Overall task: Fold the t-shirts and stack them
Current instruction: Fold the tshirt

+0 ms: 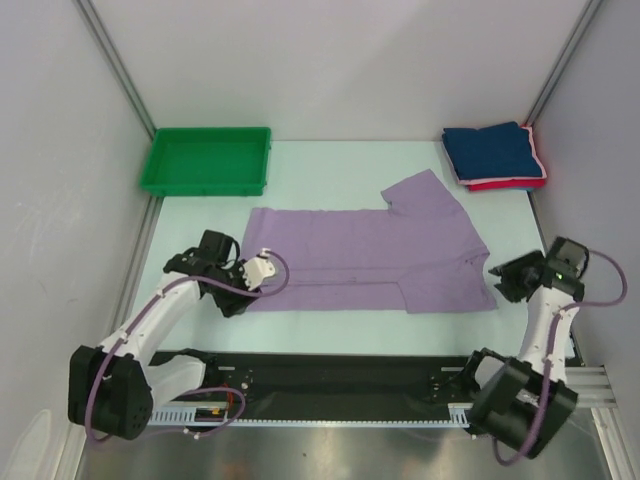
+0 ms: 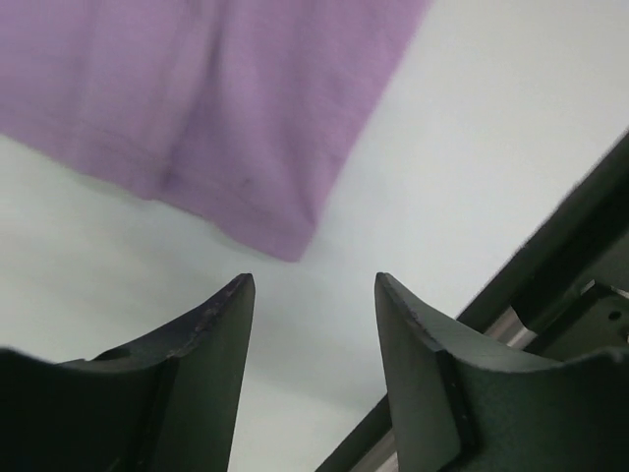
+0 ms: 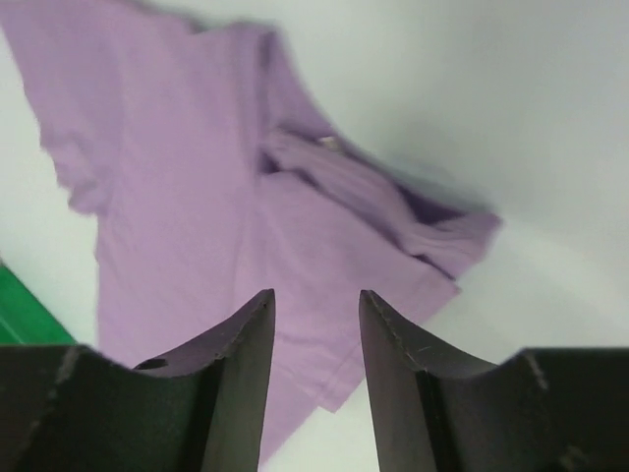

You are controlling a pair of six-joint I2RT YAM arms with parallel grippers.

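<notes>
Grey walls (image 1: 60, 120) stand around a pale worktop (image 1: 330, 165). At 11 o'clock on the worktop sits a green tray (image 1: 207, 160), close to the left wall.

Next comes the left end effector (image 1: 238, 298), at 8 o'clock on the worktop. It is just beside the 7 o'clock corner of the lavender t-shirt (image 1: 370, 255). Its two fingers (image 2: 221, 334) are spread wide with nothing between them. From the left wrist camera, the shirt corner lies just ahead of the fingers, not touching them. A black rail (image 2: 550, 265) runs by at 4 o'clock.

The lavender t-shirt lies flat in the middle of the worktop, with its long side going left to right. One sleeve sticks out toward 1 o'clock. The neck end is on the right, and the cloth there is a bit bunched up.

At 1 o'clock on the worktop, in the far corner, is a small pile. The navy t-shirt (image 1: 492, 150) is folded on top. The pink-red t-shirt (image 1: 515, 184) is folded under it, and only its edge peeks out.

Last is the right end effector (image 1: 500, 282), at 4 o'clock, just beside the right edge of the lavender t-shirt. Its fingers (image 3: 241, 344) stand apart with a narrower gap, and they hold nothing.
</notes>
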